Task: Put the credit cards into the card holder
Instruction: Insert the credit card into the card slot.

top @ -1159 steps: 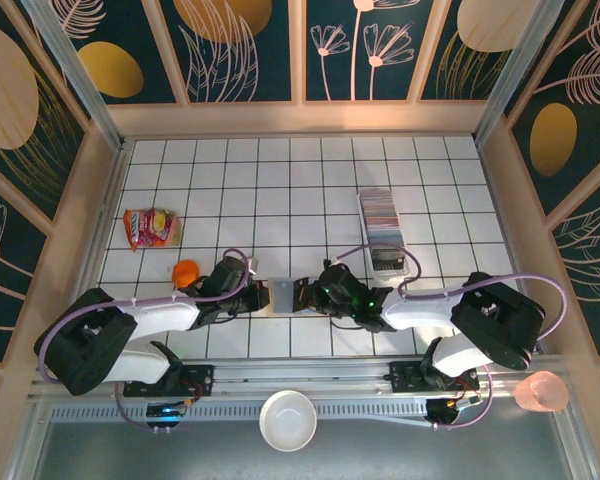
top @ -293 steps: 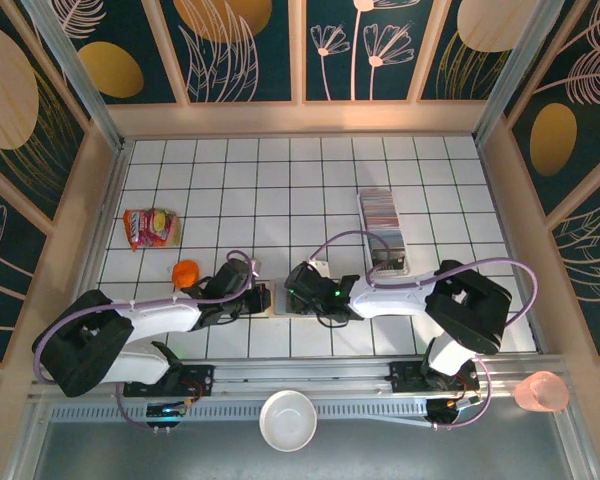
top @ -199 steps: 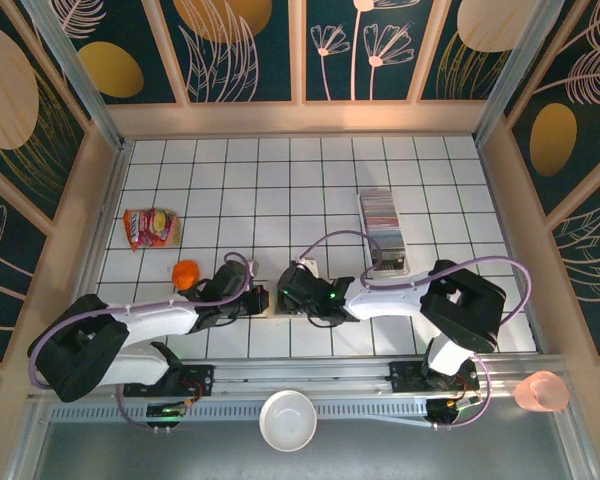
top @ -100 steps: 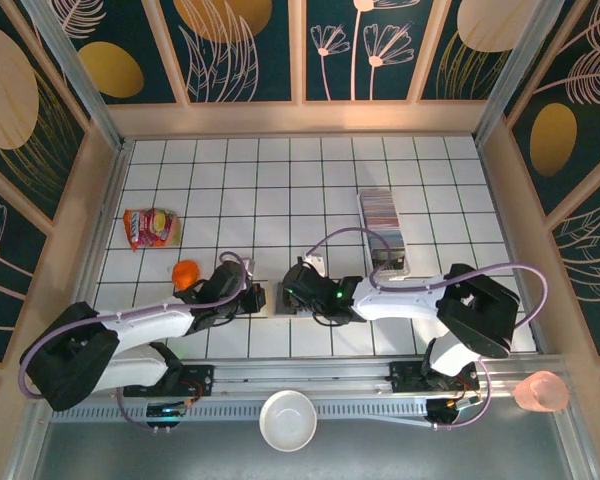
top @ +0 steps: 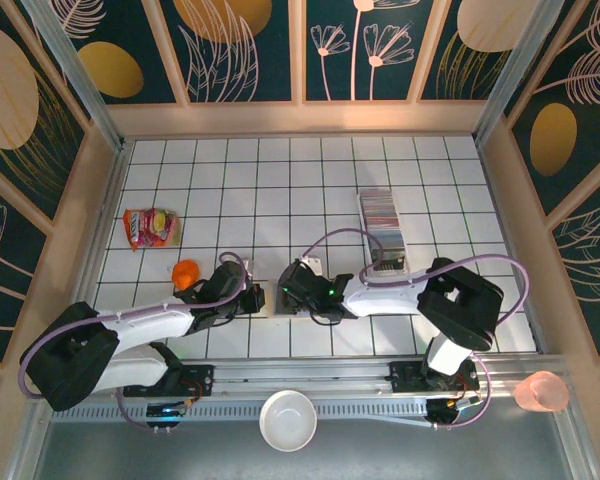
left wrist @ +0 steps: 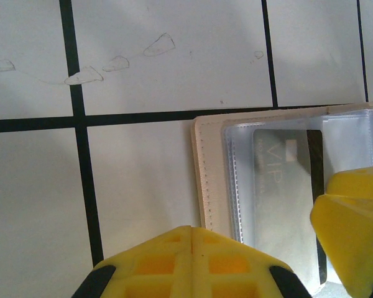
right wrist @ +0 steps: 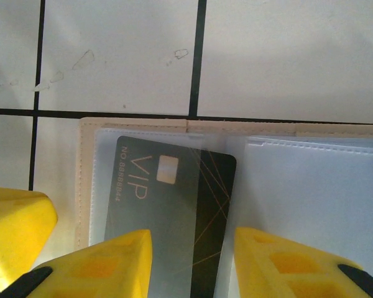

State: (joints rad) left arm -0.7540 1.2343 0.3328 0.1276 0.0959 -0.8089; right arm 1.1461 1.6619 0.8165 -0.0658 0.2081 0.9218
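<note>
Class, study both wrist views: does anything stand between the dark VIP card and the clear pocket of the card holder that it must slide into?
Nothing visible does. The VIP card already lies partly under the clear pocket of the open card holder, and the right gripper sits at the card's near edge.

I am looking at matt, stitched beige edging and glossy clear plastic sleeves (right wrist: 311, 186) on the card holder (right wrist: 85, 186).
</note>
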